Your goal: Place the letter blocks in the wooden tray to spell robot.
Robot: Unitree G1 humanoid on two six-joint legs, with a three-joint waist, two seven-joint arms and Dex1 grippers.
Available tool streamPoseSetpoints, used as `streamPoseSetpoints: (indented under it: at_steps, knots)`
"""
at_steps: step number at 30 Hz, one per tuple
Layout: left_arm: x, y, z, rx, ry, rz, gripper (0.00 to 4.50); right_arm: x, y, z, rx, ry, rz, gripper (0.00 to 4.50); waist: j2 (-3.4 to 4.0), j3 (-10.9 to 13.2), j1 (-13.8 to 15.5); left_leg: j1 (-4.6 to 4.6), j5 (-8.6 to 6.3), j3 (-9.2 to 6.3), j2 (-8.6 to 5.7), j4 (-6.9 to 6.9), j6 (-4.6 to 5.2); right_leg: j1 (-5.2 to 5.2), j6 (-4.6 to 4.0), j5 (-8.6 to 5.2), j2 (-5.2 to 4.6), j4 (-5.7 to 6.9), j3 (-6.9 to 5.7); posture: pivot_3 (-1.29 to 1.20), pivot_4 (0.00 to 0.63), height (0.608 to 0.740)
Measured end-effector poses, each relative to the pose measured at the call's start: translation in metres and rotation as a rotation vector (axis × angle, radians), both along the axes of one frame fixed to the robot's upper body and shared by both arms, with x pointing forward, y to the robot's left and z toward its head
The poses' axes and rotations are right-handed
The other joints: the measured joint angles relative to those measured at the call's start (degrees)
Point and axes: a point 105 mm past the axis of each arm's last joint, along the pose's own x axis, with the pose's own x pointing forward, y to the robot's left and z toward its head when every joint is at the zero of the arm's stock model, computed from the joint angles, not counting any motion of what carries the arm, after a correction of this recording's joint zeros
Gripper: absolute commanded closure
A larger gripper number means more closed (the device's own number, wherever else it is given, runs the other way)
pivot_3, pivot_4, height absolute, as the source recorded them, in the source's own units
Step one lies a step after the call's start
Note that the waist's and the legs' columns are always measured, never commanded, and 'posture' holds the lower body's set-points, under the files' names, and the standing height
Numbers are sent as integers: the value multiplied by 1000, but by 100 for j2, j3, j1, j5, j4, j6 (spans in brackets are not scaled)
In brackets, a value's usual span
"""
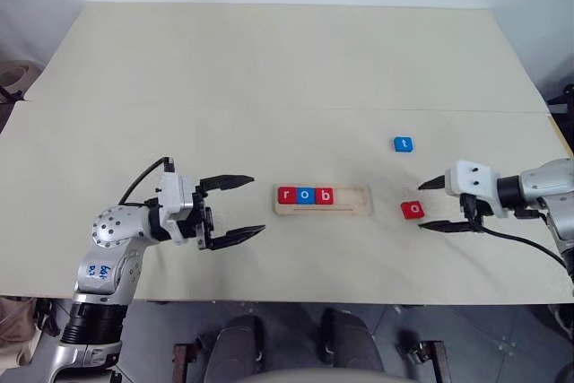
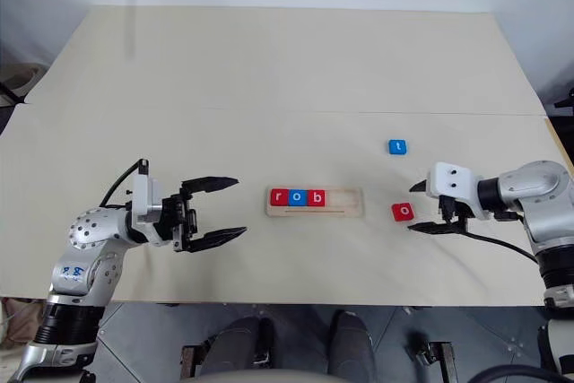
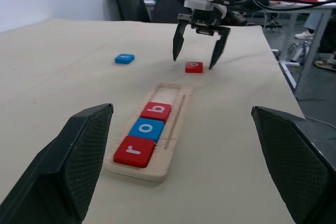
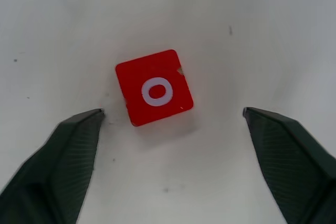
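Holding r, o, b, the wooden tray [image 1: 348, 209] lies between both spread claws.

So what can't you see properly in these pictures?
- Right wrist view: the long pale wooden tray and the small blue t tile lie outside the edges; the red square o tile sits between the right gripper's open fingers.
- Left wrist view: the blue tile's letter is too small to read.
- Left wrist view: the left gripper's fingers are cut off by the bottom edge.
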Motion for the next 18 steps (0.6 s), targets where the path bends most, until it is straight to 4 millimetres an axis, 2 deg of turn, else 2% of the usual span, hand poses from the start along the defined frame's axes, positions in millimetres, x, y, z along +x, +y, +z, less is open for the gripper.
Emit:
streamPoseSetpoints:
  at_steps: [5,6,9,12,15,18]
  knots:
    - [0,0,0,3,4,-2,0,-3,3,-3,24,29,7,2934,0,0,-18,2,0,1,1,0,0,0,0,0,0,3,1,0,150,740]
    - [0,0,0,3,4,-2,0,-3,4,-2,24,28,8,3041,0,0,-18,2,0,1,1,1,0,0,0,0,0,3,1,0,150,740]
    - [0,0,0,2,5,3,0,-1,9,-1,45,33,-8,3039,0,0,-18,1,0,1,2,1,0,-1,0,0,0,3,2,0,150,740]
    - [0,1,-2,0,11,11,0,0,22,1,96,49,-6,3039,3,0,-4,-1,0,1,1,2,0,-5,-1,0,-1,5,3,0,150,740]
    - [-1,5,-6,-3,29,34,0,2,32,12,128,49,-1,3039,3,0,3,-3,0,0,1,5,1,-5,0,0,-1,4,3,0,150,740]
    - [-2,8,-8,-5,35,48,0,7,52,30,177,30,35,3039,3,0,3,-3,0,-5,2,5,0,-5,-1,0,-1,6,0,0,150,740]
